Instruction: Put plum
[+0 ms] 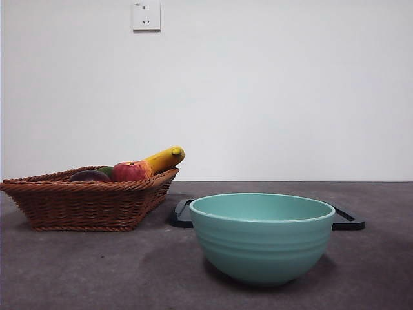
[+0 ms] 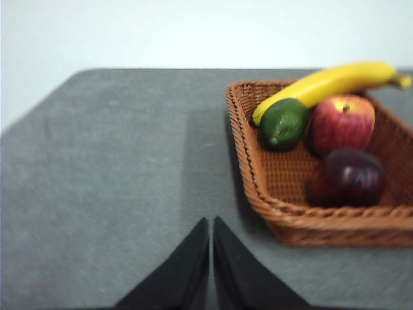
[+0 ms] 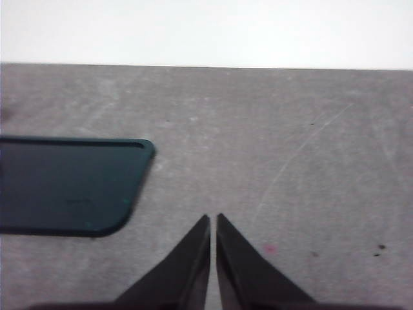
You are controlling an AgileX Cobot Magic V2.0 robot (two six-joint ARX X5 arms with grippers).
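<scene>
From the front, one brown woven wicker basket [image 1: 90, 200] sits on the grey table [image 1: 77, 271] and holds four fruits: one round, glossy, dark maroon plum [image 1: 89, 175], one green fruit [image 1: 106, 171], one red-yellow apple [image 1: 131, 171] and one long yellow banana [image 1: 164, 158] leaning over the rim. One wide teal ceramic bowl [image 1: 262, 237] stands in front of one flat black tray [image 1: 348, 219], well apart from the basket; one white wall socket [image 1: 146, 15] is on the wall, and neither arm shows here. In the left wrist view, the left gripper [image 2: 211, 226] hangs over bare table beside the basket, jaws pressed together with nothing between them; the plum lies in the basket's near corner, just next to the apple, apart from the jaw tips. In the right wrist view, the right gripper [image 3: 213, 223] is likewise clenched on nothing, poised over bare table near a corner of the tray, with the plum out of sight.
</scene>
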